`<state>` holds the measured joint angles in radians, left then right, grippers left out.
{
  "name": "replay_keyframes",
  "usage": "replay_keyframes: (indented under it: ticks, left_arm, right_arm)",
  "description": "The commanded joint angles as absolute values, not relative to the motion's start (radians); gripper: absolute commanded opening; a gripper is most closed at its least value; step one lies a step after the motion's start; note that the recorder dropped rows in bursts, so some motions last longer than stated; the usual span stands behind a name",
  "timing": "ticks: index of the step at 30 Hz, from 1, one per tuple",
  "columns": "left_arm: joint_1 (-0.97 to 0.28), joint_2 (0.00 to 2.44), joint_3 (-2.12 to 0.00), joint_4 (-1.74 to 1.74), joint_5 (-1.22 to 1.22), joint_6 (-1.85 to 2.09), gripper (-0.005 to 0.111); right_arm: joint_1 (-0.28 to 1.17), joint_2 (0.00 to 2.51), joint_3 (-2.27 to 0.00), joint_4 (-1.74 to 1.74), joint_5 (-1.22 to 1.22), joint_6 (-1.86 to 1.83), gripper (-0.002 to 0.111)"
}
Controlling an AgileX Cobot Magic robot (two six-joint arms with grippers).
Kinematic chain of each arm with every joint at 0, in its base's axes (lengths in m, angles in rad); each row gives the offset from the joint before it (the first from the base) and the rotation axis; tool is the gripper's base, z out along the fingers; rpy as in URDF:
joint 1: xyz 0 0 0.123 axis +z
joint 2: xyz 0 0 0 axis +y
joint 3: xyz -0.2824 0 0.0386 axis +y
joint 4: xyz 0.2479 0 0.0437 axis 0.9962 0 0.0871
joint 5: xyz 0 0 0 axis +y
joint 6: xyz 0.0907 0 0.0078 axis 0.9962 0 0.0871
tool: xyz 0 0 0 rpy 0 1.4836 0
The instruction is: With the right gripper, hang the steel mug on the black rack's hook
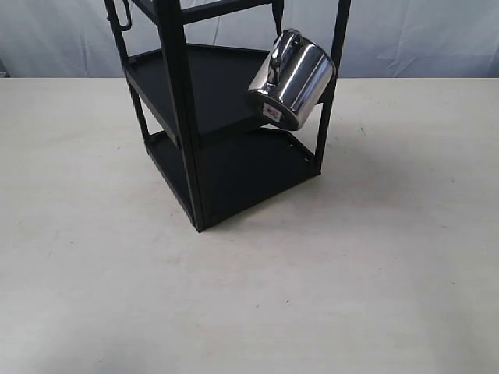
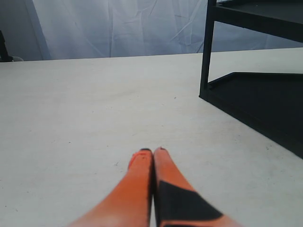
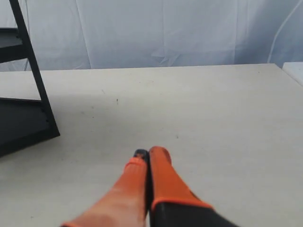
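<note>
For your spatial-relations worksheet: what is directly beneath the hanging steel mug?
Beneath the steel mug lies the lower tray of the black rack, bare where visible. The hook holding it is hidden behind the handle.

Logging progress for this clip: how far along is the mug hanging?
Looks done: the mug hangs tilted by its handle off the rack, clear of the table. In hand: nothing; the right pincer is shut, empty, away from the rack, as is the left pincer. Nothing visibly left.

I saw soft, even light on the pale desk [image 1: 374, 273], with only a faint shadow beside the black rack [image 1: 204, 117]. The steel mug [image 1: 292, 78] carried bright glare streaks. In both wrist views the orange fingers [image 2: 142, 189] were blurred close up, while everything beyond them was sharper.
</note>
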<state>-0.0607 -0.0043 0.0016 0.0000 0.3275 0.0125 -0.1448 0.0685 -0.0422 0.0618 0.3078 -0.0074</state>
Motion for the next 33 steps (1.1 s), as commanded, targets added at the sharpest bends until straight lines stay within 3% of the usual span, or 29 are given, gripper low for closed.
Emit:
replay_keyframes:
  ticks: [1, 33]
  left_arm:
    - [-0.063, 0.0, 0.0, 0.0, 0.315, 0.009, 0.0]
    - [-0.063, 0.0, 0.0, 0.0, 0.315, 0.009, 0.0]
  right_arm:
    - [-0.151, 0.061, -0.006, 0.05, 0.311, 0.0, -0.001]
    - [-0.151, 0.061, 0.0, 0.06, 0.305, 0.0, -0.001]
